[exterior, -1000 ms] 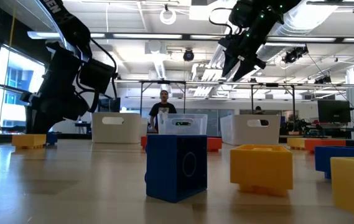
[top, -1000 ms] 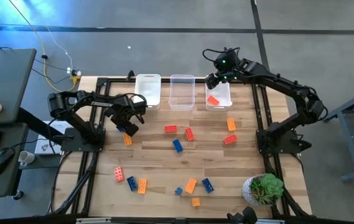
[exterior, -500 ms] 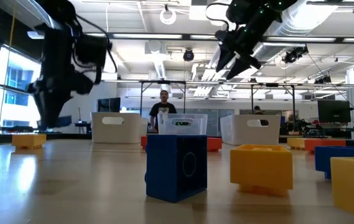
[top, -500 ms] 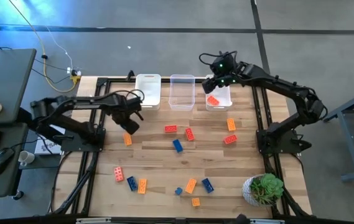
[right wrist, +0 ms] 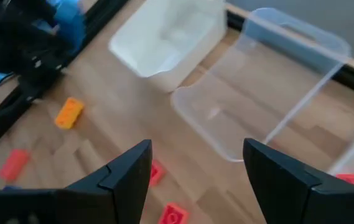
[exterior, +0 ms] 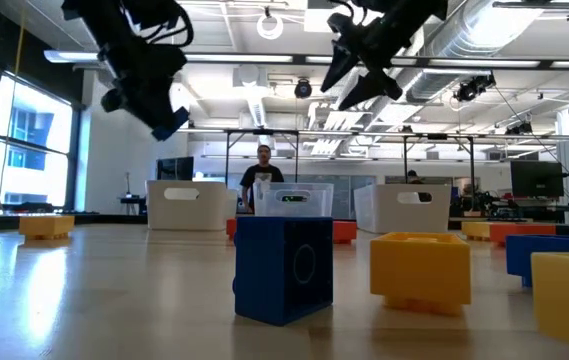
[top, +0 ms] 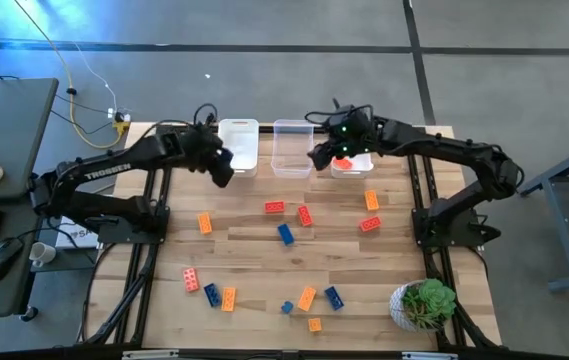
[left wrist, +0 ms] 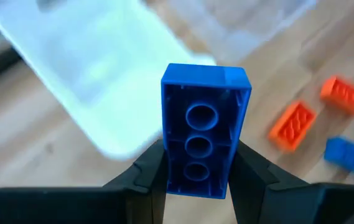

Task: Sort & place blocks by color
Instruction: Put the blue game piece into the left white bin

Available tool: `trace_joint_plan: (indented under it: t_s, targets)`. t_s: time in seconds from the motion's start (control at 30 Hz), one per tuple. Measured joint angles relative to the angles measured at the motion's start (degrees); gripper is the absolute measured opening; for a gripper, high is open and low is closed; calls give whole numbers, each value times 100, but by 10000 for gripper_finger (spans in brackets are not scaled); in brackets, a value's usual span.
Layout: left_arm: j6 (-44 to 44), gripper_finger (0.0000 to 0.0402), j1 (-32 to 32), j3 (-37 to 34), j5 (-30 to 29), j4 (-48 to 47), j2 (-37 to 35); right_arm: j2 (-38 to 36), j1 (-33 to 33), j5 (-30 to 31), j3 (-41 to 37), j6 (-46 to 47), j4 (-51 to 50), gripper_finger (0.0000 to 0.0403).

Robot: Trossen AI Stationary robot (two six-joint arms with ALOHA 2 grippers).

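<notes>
My left gripper (top: 221, 168) hangs in the air beside the white left bin (top: 238, 140), shut on a blue block (left wrist: 204, 134). In the low view it is high up (exterior: 161, 112). My right gripper (top: 317, 158) is open with nothing between its fingers (right wrist: 195, 180). It hovers between the clear middle bin (top: 292, 130) and the right bin (top: 366, 165), which holds a red block (top: 342, 160). Several more blue, orange and red blocks lie flat on the wooden table, such as a blue one (top: 285, 234) and an orange one (top: 205, 223). My left gripper pinches the blue block's two long sides (left wrist: 172, 163) between its two fingers, near one end. The fingers lie along the block and slant down toward the table's far edge. The block's other end sticks out past the fingertips, its hollow underside faces the wrist camera, and it is clear of the table.
Three bins stand in a row at the table's far edge. A potted plant (top: 424, 303) sits at the near right corner. Loose blocks are scattered over the middle and near part of the table. In the low view a person (exterior: 263, 175) stands far behind the table.
My left gripper has risen from the table with the blue block and gone toward the far edge, up to the left bin, tipping from pointing down to a slant. My right gripper has swung from over the right bin toward the table's left, staying open.
</notes>
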Motion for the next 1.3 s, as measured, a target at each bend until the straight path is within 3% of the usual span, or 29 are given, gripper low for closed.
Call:
trace_joint_plan:
  t_s: [0.13,0.5,0.8,1.07,1.3]
  targets:
    - [448,103,274,155,0,397,181,0,408,27,0,384,31,238]
    - [1404,103,932,383,61,579,1388,0,1510,1077,-2,1530,-475,238]
    - [1525,103,1053,383,65,728,2146,-2,2102,1308,-207,2569,-911,238]
    - [1427,171,1051,388,134,815,2310,-2,2586,1288,-574,3359,-977,238]
    - [1274,186,1050,387,229,826,2311,-1,2906,1263,-881,4032,-1198,238]
